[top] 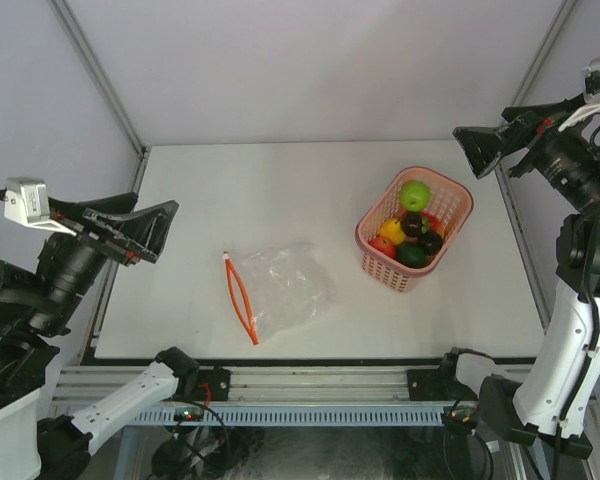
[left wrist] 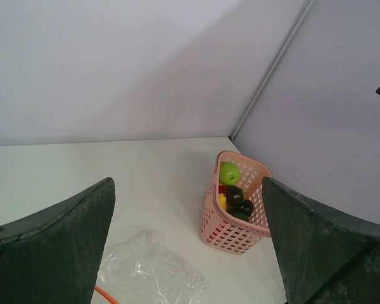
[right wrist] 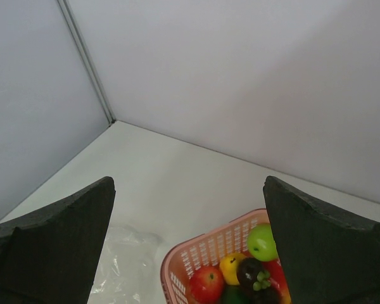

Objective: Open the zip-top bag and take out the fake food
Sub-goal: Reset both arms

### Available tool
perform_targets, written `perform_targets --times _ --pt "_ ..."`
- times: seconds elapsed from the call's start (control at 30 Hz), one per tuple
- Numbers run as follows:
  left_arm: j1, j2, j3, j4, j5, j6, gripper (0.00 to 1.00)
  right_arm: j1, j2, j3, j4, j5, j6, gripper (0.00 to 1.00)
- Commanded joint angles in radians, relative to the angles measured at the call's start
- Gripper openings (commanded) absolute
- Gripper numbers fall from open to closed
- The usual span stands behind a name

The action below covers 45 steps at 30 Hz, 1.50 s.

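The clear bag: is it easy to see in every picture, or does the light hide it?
Top view: even, soft light, almost no shadow; the bag nearly melts into the white table, shown only by small glints and its orange strip. Left wrist view: its creases read as grey folds, fairly sharp. Right wrist view: only a faint, pale part shows beside the basket.

Left gripper [left wrist: 187,190] is spread wide, nothing between the fingers [left wrist: 63,247]. Past them a pink basket [left wrist: 231,235] sits on the white table [left wrist: 114,164] with the fake food [left wrist: 229,173] inside. The clear zip-top bag [left wrist: 149,272] lies flat near it, down-left.
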Motion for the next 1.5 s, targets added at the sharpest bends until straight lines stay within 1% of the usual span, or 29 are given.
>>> perform_targets --times 0.0,0.2,0.43,0.6,1.47 --pt "0.005 0.001 -0.014 0.015 0.017 0.028 1.0 -0.012 -0.013 -0.02 0.052 -0.009 -0.002 1.0" --pt "0.004 0.013 -0.014 0.023 0.017 0.041 1.0 -0.029 -0.001 -0.022 0.057 -0.015 0.007 1.0" --pt "0.005 0.014 -0.043 0.038 0.035 0.042 1.0 -0.048 -0.025 -0.055 0.067 -0.033 0.006 1.0" --pt "0.005 -0.018 -0.077 0.048 0.033 0.021 1.0 -0.049 -0.052 -0.076 0.081 -0.032 0.013 1.0" --pt "0.005 -0.01 -0.084 0.036 0.038 0.024 1.0 -0.053 -0.056 -0.077 0.072 0.0 0.001 1.0"
